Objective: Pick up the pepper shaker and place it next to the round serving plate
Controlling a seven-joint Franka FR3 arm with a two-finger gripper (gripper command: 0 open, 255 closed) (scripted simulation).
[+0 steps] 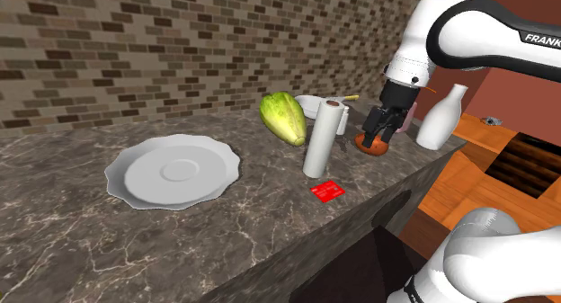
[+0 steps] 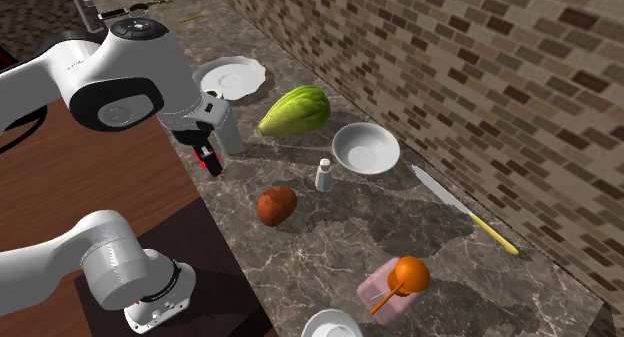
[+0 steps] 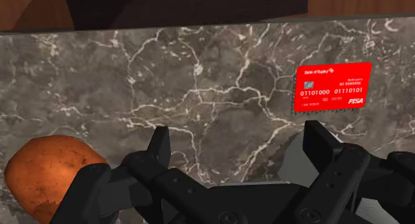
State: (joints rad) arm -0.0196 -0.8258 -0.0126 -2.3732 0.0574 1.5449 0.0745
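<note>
Nothing is done yet: the gripper (image 3: 236,131) gapes wide and empty. The pepper shaker (image 2: 324,175) stands untouched at two o'clock of the potato (image 2: 277,206), well apart from the serving plate (image 1: 135,180).

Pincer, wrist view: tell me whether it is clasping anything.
No, the pincer stands open over the marble counter, clasping nothing.

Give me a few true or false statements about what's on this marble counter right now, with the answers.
1. The pincer is open and holds nothing. True.
2. The pepper shaker stands beside the round plate. False: it stands next to the white bowl, well away from the plate.
3. A red card lies flat on the counter. True.
4. The knife lies inside the bowl. False: it lies on the counter along the brick wall.
</note>
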